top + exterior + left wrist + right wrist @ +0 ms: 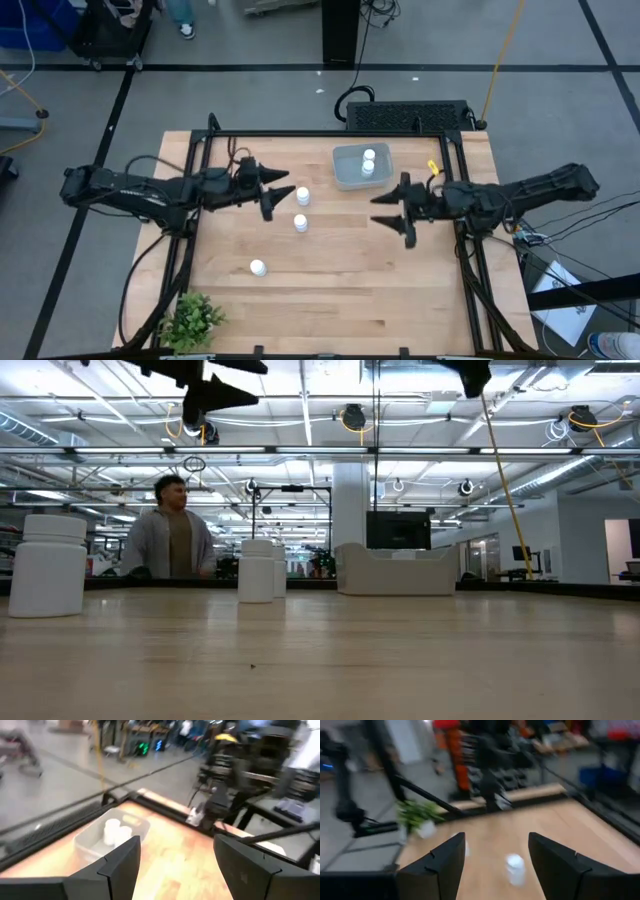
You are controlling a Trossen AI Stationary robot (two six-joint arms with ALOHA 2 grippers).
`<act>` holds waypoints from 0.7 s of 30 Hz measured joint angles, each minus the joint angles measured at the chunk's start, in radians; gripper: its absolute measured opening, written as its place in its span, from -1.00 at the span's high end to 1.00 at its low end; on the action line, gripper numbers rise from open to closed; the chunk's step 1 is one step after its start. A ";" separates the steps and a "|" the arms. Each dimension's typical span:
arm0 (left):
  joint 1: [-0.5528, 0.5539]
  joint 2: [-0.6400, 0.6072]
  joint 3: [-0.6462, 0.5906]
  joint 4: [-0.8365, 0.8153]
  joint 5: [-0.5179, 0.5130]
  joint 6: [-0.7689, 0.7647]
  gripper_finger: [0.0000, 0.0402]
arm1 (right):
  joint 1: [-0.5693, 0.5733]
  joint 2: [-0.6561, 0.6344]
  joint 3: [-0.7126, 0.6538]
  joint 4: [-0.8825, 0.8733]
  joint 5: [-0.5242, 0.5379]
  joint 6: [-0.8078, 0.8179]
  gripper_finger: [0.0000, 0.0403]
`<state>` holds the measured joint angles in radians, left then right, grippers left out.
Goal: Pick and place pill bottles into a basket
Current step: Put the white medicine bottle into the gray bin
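Note:
Two white pill bottles [368, 162] stand inside the translucent basket [347, 173] at the table's far middle; they also show in the left wrist view [114, 831]. Three more bottles stand upright on the table: one [303, 196], one [300, 223] and one [258, 267]. My left gripper [284, 196] is open and empty, raised, just left of the nearest bottle. My right gripper [392, 213] is open and empty, raised right of the middle, below the basket.
A small green plant [190, 320] stands at the table's near left corner. A black frame [330, 134] runs round the table's edges. A person [170, 530] stands in the room beyond the table. Bare wood lies between the two grippers and along the near side.

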<state>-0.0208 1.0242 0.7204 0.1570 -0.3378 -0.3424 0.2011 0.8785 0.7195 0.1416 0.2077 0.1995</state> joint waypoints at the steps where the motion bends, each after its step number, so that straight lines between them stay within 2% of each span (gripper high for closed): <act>1: 0.014 0.014 0.032 -0.050 0.000 -0.012 -0.27 | 0.021 -0.003 -0.024 0.058 0.000 -0.024 -0.04; 7: 0.107 0.125 0.240 -0.375 0.003 -0.079 -0.27 | 0.097 -0.055 -0.119 0.373 0.001 -0.109 -0.05; 13: 0.227 0.255 0.382 -0.510 0.123 -0.088 -0.27 | 0.133 -0.110 -0.152 0.395 0.001 -0.134 -0.05; 19: 0.346 0.424 0.511 -0.709 0.147 -0.113 -0.27 | 0.182 -0.129 -0.154 0.408 0.001 -0.162 -0.05; 21: 0.374 0.471 0.530 -0.723 0.212 -0.117 -0.27 | 0.201 -0.133 -0.154 0.422 0.001 -0.182 -0.05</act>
<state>0.3532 1.4952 1.2505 -0.5658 -0.1263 -0.4591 0.4021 0.7451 0.5655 0.5640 0.2089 0.0179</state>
